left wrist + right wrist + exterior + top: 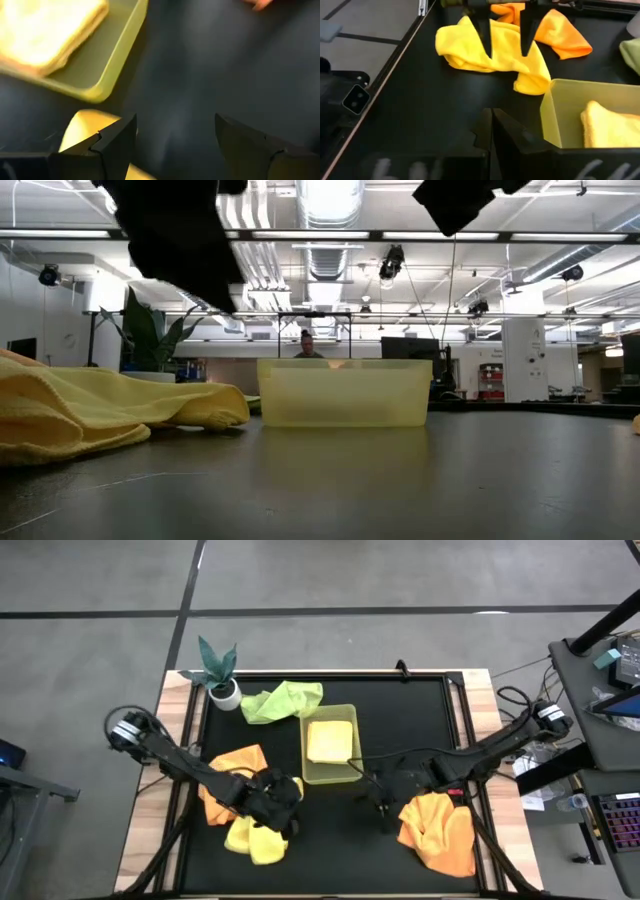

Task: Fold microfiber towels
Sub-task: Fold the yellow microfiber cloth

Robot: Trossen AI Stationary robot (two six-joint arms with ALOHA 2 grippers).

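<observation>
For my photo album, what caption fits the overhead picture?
Open left jaws hover over a crumpled yellow microfiber towel; another lies folded in the yellow-green plastic tray.

Left arm covered part of the orange towel (232, 766) near the table's (330, 860) left edge, and part of the yellow towel (252, 839) near the front edge. Left wrist view was blurred: folded towel (47, 30) in the tray (107, 80) cut off by the frame. Low view cropped both arms at the top. Person (306, 346) behind the tray too small to tell.
</observation>
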